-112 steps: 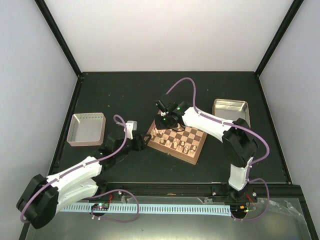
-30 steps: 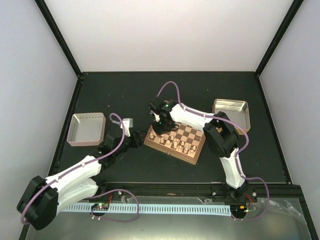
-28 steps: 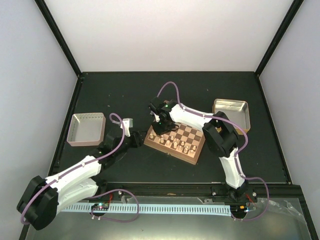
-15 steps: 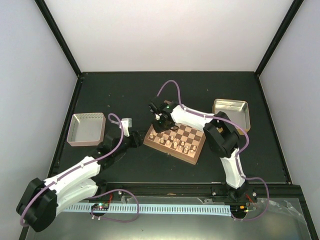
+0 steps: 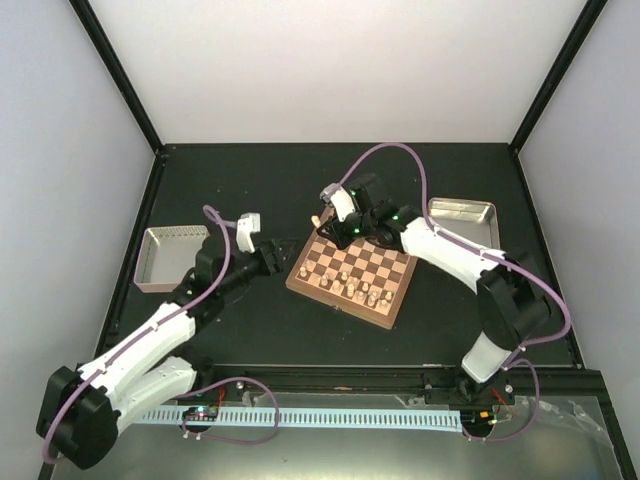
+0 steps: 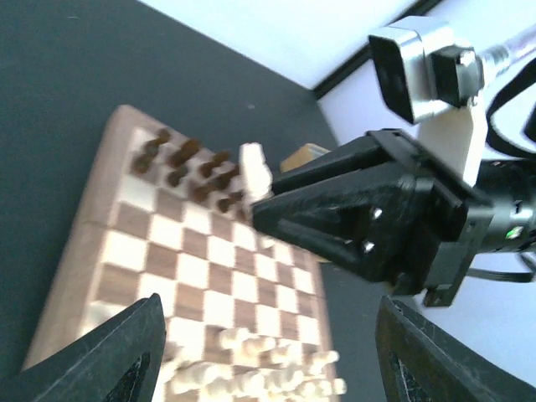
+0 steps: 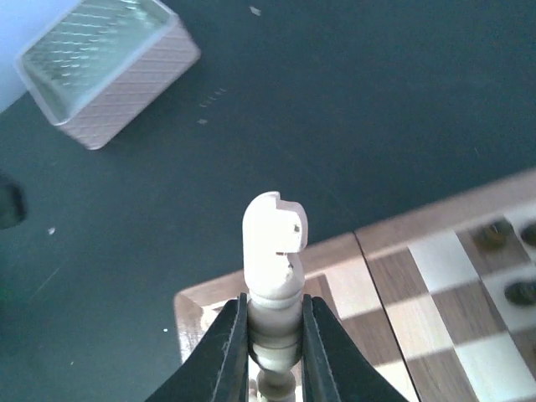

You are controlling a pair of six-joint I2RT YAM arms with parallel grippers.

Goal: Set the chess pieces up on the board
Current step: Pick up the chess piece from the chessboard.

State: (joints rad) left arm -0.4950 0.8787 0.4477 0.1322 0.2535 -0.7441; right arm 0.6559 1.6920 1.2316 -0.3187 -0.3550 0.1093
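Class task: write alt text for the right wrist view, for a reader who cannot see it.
The right gripper grips a pale cream chess piece upright above a corner of the board. Dark brown pieces stand on squares at the right edge, and a tray sits on the dark table at upper left.

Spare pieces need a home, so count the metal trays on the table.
2. One tray sits left of the board; the other lies off the board's far right corner, partly covered by the right arm. No others show.
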